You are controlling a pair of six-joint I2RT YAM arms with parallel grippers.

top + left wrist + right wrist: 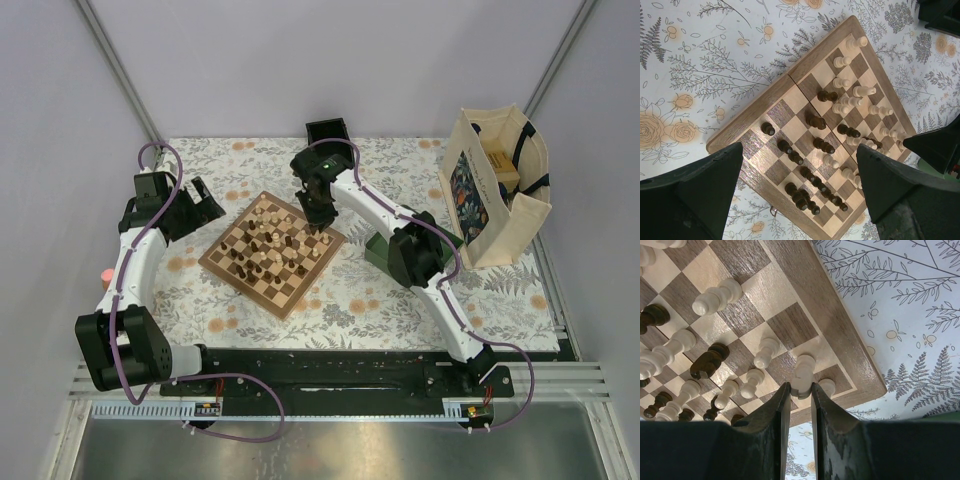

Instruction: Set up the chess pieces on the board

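**A:** Floral cloth covers the table (400,300), with grey walls behind. Where does the board sit?

**B:** The board (242,290) lies mid-table, turned cornerwise between the arms. The chessmen (825,145) are on it, dark and cream mixed across the middle, so the set-up looks partly done.

**A:** And the arms?

**B:** The left gripper (207,198) hangs off the board's left side, fingers wide apart and holding nothing. The right gripper (800,390) is down at the board's right corner, fingers clamped on a cream piece (804,371), probably a knight.

**A:** How should it finish this placement?

**B:** I'd centre that piece on its square by the border and seat the base flat before spreading the fingers. Another cream man (827,386) stands just beside the right fingertip, so open only slightly and lift straight up. A sideways exit could topple it.
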